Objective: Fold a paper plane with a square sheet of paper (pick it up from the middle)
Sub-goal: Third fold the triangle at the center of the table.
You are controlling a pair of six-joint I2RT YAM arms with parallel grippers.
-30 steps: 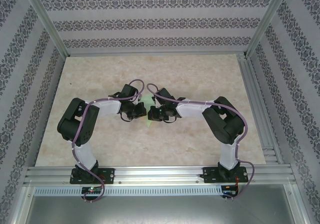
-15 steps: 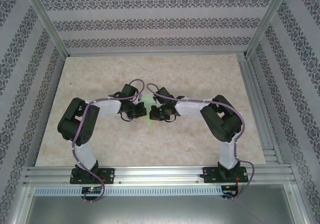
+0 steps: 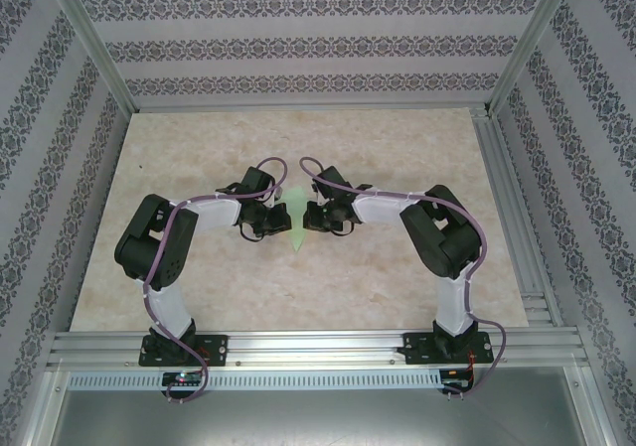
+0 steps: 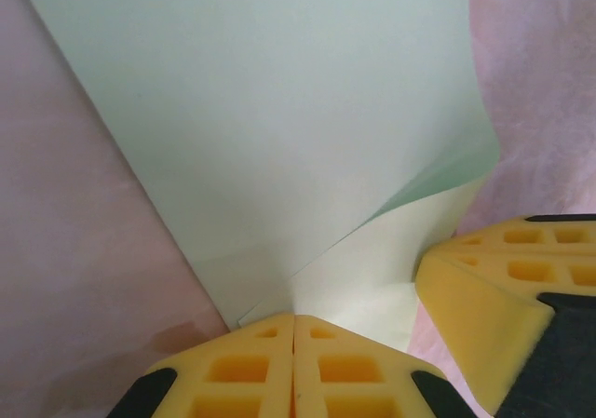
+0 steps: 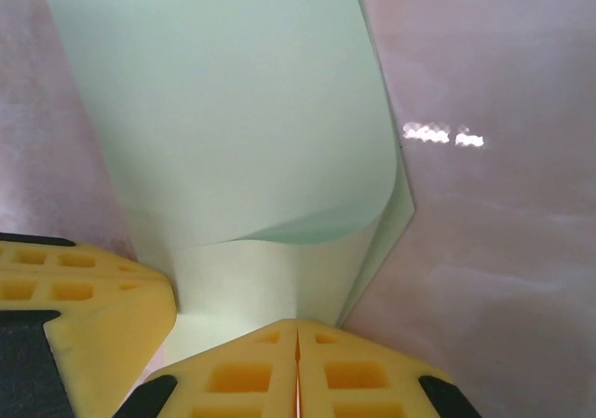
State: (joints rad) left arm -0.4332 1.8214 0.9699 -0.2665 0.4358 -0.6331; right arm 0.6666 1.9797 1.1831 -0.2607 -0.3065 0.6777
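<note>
Status: paper plane [image 3: 295, 229] lies at the middle of the table [image 3: 199, 148], long axis running from near edge to far edge, already a slim dart in the top view.

Left gripper [image 3: 273, 223] sits just left of table middle and right gripper [image 3: 316, 220] just right of it, both against the paper's flanks.

Left wrist view: left gripper [image 4: 293, 343] has its pads pressed together with no gap, tips at the edge of the lower flap. The right gripper's yellow pad [image 4: 484, 288] is just beside it on the same flap. Right wrist view: right gripper [image 5: 297, 343] has its pads closed flat too. Can't tell whether either has a layer pinched or is only bearing down on it.

Top layer isn't creased yet. It bulges up in a rounded roll [image 5: 307, 222] above the flap.

My read is that the step in hand is flattening that fold. To do it well:
- one gripper pins the flap to the table
- the other pushes the roll down with closed pads, then slides along the fold line
- go slow; thin paper will skid or buckle
- keep edges lined up before committing
</note>
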